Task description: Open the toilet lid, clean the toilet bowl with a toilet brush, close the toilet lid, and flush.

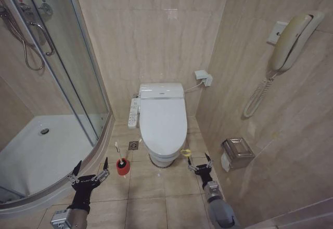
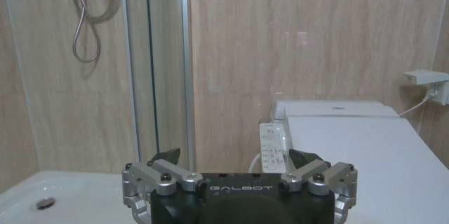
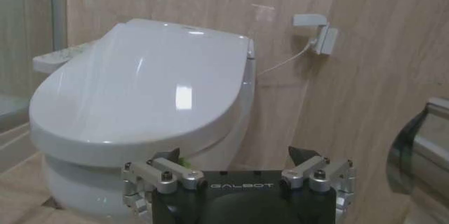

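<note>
The toilet lid (image 1: pixel 163 117) lies shut over the toilet bowl (image 1: pixel 161 158) ahead of you — your right claw (image 1: pixel 200 163) hangs spread and empty near its front; your left claw (image 1: pixel 89 170), also spread and empty, sits beside the toilet brush (image 1: pixel 119 156) in its red holder (image 1: pixel 123 167).

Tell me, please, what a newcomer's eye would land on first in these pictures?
First the white toilet lid, shut flat over the toilet bowl against the back wall. Next the toilet brush standing in its red cup holder on the floor to the bowl's left. The left gripper and right gripper both hang open low in front, either side of the bowl.
</note>
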You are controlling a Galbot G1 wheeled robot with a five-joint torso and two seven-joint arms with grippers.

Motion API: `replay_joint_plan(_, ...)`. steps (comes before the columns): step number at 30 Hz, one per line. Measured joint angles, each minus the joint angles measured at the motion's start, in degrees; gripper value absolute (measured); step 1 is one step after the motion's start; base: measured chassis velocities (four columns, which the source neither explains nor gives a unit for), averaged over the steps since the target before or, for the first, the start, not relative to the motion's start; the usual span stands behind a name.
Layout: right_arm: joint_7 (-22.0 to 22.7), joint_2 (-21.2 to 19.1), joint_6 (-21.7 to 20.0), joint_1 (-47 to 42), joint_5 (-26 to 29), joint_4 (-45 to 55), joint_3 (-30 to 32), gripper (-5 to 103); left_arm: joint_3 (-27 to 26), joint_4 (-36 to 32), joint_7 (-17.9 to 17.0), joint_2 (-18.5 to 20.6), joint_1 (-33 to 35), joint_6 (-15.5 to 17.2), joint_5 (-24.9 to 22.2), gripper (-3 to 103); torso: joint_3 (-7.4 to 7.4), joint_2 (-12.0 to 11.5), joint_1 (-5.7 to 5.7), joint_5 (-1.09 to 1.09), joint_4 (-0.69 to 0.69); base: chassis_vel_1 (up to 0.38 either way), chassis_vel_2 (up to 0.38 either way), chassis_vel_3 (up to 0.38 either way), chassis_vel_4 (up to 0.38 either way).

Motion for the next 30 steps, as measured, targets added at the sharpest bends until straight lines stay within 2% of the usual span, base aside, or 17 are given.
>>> replay_joint_plan(12, 0.4, 2.0, 2.4, 4.0, -2.1, -7.5, -0.8, 100, 0.0, 0.0, 0.0, 0.0, 0.0, 0.0, 0.0, 100, 0.0, 0.0, 0.0, 0.0, 0.0, 0.0, 0.0, 0.0, 0.0)
replay_joint_plan(22, -0.8, 2.6, 4.5, 4.1, -1.7, -7.0, -0.3, 100, 0.0, 0.0, 0.0, 0.0, 0.0, 0.0, 0.0, 100, 0.0, 0.0, 0.0, 0.0, 0.0, 0.0, 0.0, 0.0, 0.0)
replay_joint_plan(30, -1.2, 2.4, 4.2, 3.1, -1.8, -5.5, 0.2, 100, 0.0, 0.0, 0.0, 0.0, 0.0, 0.0, 0.0, 100, 0.0, 0.0, 0.0, 0.0, 0.0, 0.0, 0.0, 0.0, 0.0)
